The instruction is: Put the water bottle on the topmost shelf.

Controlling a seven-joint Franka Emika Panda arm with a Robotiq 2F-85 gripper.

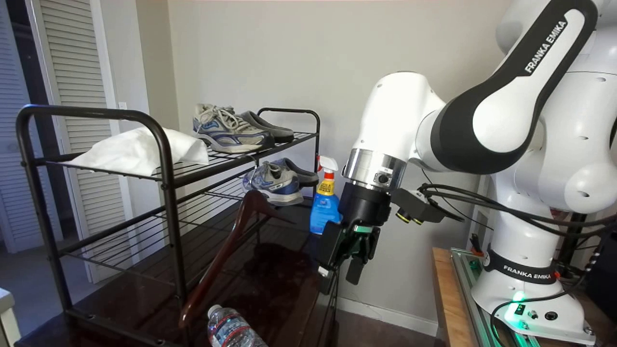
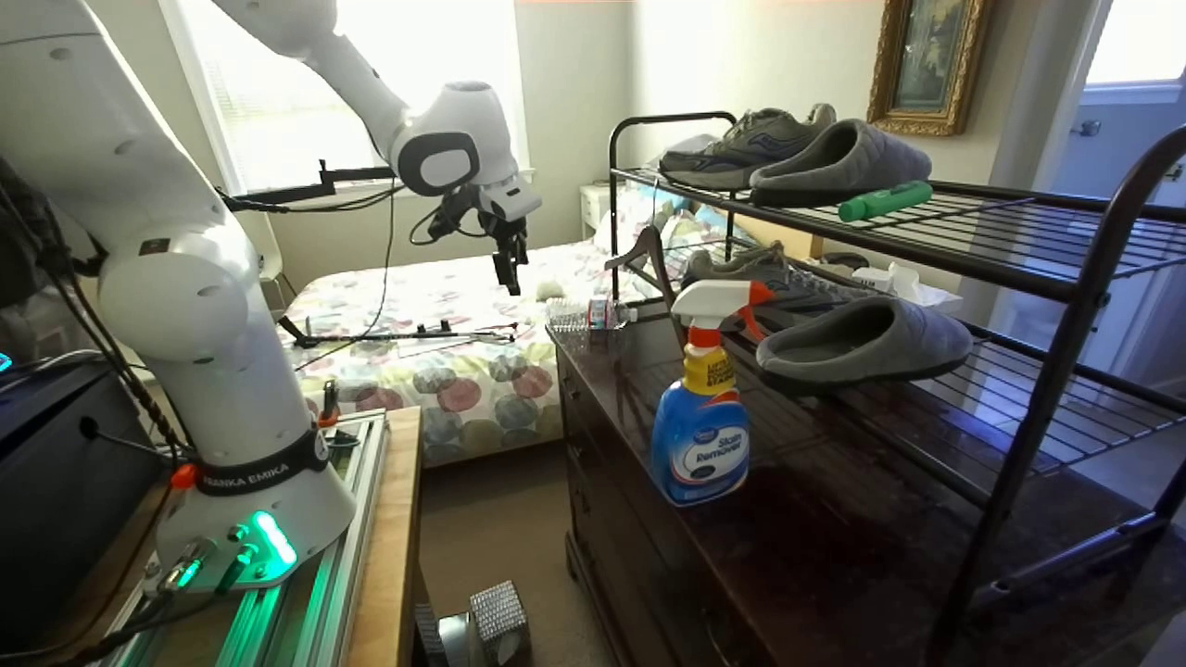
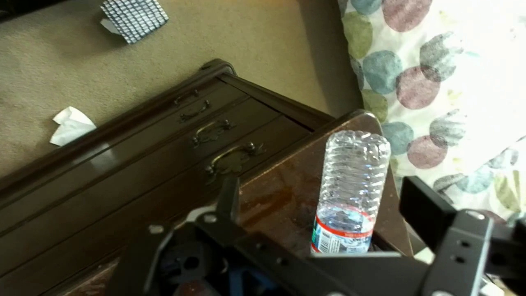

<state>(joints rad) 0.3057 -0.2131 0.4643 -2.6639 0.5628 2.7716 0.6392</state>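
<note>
The gripper [image 1: 340, 277] is in the air, released, with its two fingers [image 3: 425, 207] spread wide apart. The water bottle [image 3: 353, 183] lies on its side on the dresser [image 2: 788, 593], lower than the gripper and apart from it. In the wrist view the bottle shows between the two fingers, nearer the finger at the right of that view. Its clear ribbed base points away from the gripper, its label with red bands sits close to the gripper's body, and its cap end is hidden behind that body.

The topmost shelf [image 2: 927, 250] of the black rack [image 1: 175, 241] is off to one side of the gripper and higher than its fingertips. A sneaker [image 1: 229, 130], a slipper [image 2: 843, 162], a green tube [image 2: 885, 201] and a white bundle [image 1: 140, 149] are on that shelf. A wooden hanger [image 1: 231, 241] hangs on the side of the rack that faces the gripper.

In an exterior view a blue spray bottle [image 1: 323, 207] stands upright on the dresser, partly covered by the gripper. Lower than the gripper, in the wrist view, are a bed [image 3: 411, 53] with a dotted cover, a piece of white paper [image 3: 73, 125] and a sparkly box [image 3: 135, 18].
</note>
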